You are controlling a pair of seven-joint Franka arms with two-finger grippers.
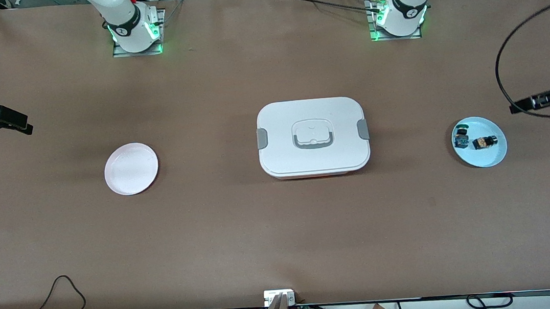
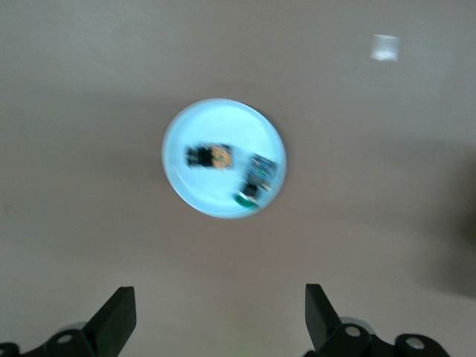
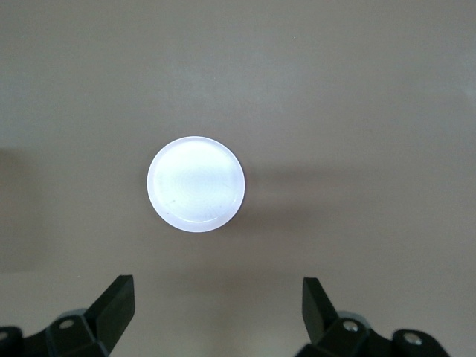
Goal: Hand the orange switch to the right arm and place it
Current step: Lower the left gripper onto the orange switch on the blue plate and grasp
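The orange switch (image 1: 484, 142), black-bodied with an orange cap, lies on a light blue plate (image 1: 488, 157) toward the left arm's end of the table, beside a small blue-and-green part (image 1: 460, 138). In the left wrist view the switch (image 2: 210, 156) and the plate (image 2: 208, 195) lie below my left gripper (image 2: 219, 312), which is open and empty. That gripper (image 1: 521, 104) hangs high at the table's end near the plate. My right gripper (image 1: 25, 126) is high at the right arm's end. It is open and empty (image 3: 216, 305) over the table near a pale plate (image 3: 195, 184).
A white lunch box (image 1: 313, 137) with grey latches, its lid shut, stands in the middle of the table. The pale plate (image 1: 131, 168) lies toward the right arm's end with nothing on it. Cables run along the table edge nearest the front camera.
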